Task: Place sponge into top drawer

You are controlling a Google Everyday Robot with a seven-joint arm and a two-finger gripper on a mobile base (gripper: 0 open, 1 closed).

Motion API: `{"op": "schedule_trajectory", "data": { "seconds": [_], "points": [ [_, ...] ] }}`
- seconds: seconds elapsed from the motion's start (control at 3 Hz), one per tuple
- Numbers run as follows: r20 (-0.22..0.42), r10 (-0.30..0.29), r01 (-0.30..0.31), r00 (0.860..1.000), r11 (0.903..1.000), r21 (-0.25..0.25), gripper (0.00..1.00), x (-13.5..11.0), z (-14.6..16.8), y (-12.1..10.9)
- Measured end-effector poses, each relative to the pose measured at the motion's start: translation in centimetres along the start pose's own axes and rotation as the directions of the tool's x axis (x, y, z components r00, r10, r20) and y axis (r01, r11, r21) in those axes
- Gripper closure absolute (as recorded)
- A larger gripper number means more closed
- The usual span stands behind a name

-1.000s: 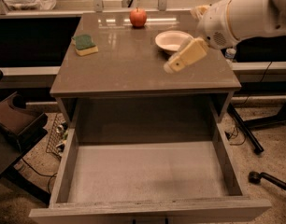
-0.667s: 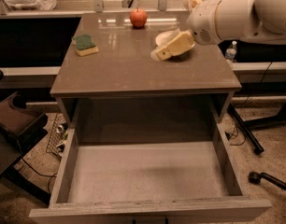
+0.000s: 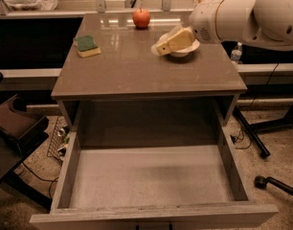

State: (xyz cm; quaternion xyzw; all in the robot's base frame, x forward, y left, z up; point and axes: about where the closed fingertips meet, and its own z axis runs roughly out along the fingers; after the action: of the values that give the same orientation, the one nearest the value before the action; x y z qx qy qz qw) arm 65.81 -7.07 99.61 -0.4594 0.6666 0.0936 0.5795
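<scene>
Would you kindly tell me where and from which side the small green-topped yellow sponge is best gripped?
Grip the small green-and-yellow sponge across its narrower width, on the foam sides, coming from above: it lies flat, green face up. The pincer hovers at the white bowl, away from it.

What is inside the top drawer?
Only its bare pale floor shows in the top drawer; the rear strip under the cabinet top is shadowed. The sponge lies on the cabinet top, and the gripper hovers over the white bowl.
</scene>
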Motion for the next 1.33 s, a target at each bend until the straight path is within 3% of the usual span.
{"op": "schedule_trajectory", "data": {
  "seconds": [0.33, 0.67, 1.0, 1.33],
  "points": [
    [0.009, 0.009, -0.009, 1.0, 1.0, -0.004, 0.0, 0.1, 1.2, 0.3],
    [0.058, 0.055, -0.056, 0.997, 0.9984, 0.011, 0.0, 0.7, 4.9, 0.4],
    [0.152, 0.125, -0.133, 0.981, 0.99, 0.047, 0.0, 1.2, 11.4, -0.6],
    [0.249, 0.179, -0.199, 0.952, 0.9785, 0.056, 0.0, 1.1, 17.1, -1.6]
  ]
}}
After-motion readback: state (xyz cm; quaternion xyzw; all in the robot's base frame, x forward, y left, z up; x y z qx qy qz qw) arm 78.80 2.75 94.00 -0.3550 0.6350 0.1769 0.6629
